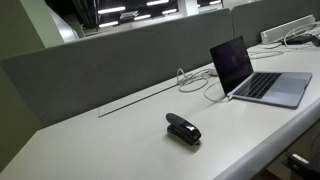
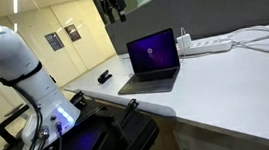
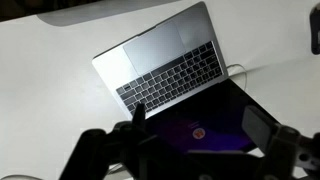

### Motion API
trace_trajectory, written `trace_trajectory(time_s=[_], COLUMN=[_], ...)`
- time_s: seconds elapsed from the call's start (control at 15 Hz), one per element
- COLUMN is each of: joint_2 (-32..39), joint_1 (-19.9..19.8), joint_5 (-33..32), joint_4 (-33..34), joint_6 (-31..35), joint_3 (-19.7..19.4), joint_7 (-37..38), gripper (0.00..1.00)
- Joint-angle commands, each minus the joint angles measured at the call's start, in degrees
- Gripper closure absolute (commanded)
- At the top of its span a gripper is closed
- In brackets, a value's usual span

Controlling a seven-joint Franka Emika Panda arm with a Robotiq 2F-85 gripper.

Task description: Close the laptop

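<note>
The silver-grey laptop (image 1: 262, 84) stands open on the white desk (image 1: 120, 140), its screen lit with a dark purple picture. It shows in both exterior views (image 2: 153, 78). In the wrist view the laptop (image 3: 165, 62) lies below me, keyboard and screen facing up. My gripper (image 2: 116, 11) hangs high above the laptop, apart from it. In the wrist view its two fingers (image 3: 200, 122) stand wide apart with nothing between them. The lid's outside is hidden.
A small black stapler-like object (image 1: 183, 129) lies on the desk away from the laptop (image 2: 105, 77). A white power strip (image 2: 208, 45) with cables lies behind the laptop. A grey divider wall (image 1: 110, 60) runs along the desk's back edge.
</note>
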Motion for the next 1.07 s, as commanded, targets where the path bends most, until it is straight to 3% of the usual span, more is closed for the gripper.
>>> trace_trajectory(time_s=[0.0, 0.8, 1.0], joint_2=[0.2, 0.2, 1.3], joint_1=[-1.2, -1.2, -1.8], joint_5=[0.6, 0.6, 0.6], joint_4=[0.1, 0.1, -0.2], joint_6=[-0.1, -0.1, 7.4], joint_3=[1.1, 1.1, 1.9], joint_7=[-0.5, -0.6, 1.4], gripper=[0.0, 0.0, 0.0])
